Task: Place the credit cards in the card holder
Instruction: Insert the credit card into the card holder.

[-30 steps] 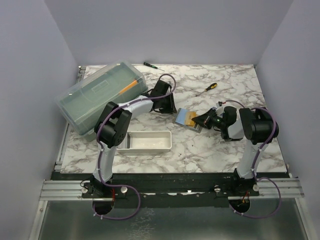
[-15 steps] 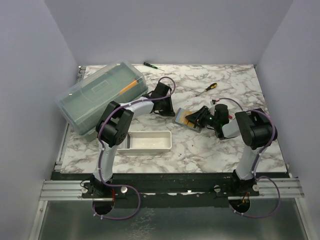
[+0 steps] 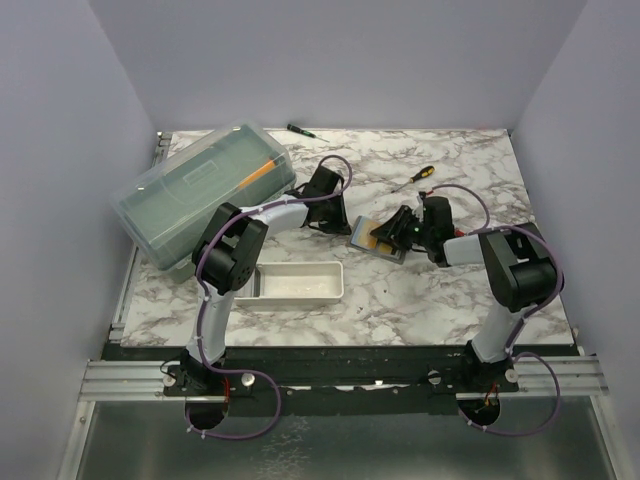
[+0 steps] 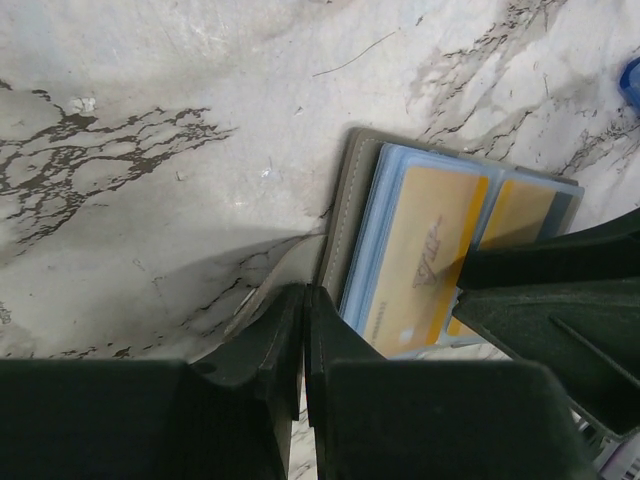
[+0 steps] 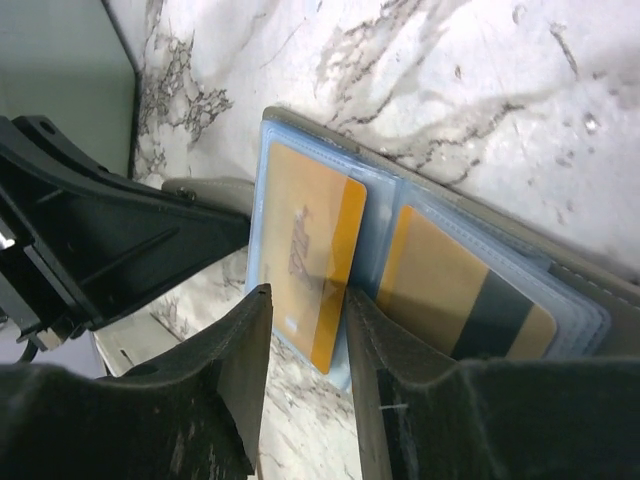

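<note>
The card holder (image 3: 368,238) lies open on the marble worktop (image 3: 450,290), between the two arms. Its clear sleeves hold two credit cards: a yellow card (image 5: 305,245) and a second card (image 5: 465,295), yellow with a dark stripe.

The left end effector (image 4: 305,300) is pressed together on the holder's grey flap (image 5: 205,188). The right end effector (image 5: 307,295) stands spread, straddling the yellow card's near edge.

Only the top view shows the surroundings. A white tray (image 3: 296,283) sits near the left arm. A translucent greenish box (image 3: 200,195) with something orange inside stands at far left. A yellow-handled screwdriver (image 3: 415,177) and a dark-handled screwdriver (image 3: 300,130) lie farther back.
</note>
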`<state>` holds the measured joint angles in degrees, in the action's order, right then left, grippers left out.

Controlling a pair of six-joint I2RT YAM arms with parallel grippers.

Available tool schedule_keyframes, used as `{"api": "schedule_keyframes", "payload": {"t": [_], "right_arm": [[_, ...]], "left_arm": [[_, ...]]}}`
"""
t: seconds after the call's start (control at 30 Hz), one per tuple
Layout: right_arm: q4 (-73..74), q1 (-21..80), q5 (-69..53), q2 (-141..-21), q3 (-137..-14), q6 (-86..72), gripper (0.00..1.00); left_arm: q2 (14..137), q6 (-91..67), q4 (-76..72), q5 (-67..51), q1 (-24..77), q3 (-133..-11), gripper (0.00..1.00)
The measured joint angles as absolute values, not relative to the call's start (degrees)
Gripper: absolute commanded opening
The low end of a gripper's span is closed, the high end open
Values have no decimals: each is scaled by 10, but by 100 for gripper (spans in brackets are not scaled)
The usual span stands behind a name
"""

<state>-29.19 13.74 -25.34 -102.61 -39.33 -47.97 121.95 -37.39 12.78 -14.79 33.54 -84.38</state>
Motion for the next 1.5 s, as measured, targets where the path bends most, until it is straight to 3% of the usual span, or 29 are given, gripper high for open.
{"api": "schedule_keyframes", "payload": {"t": [0.2,0.53,0.9,1.27,1.5], "right_arm": [[-271,143,-247,-1039,-418,-472,38],[-171,157,-208,-971,-415,-424,41],[-159,158,-205,-975,-415,-409,8],[-181,158,-209,-1005,-416,-411,5],[-204,158,-216,-1019,-418,-420,2]], "left_arm": [[1216,-373,128,-147,335,-841,12],[1188,-356,161,-147,339,-830,28],[1158,-348,180,-172,334,-840,24],[1170,-358,172,-220,339,-868,29],[1196,-362,168,-227,345,-872,39]]}}
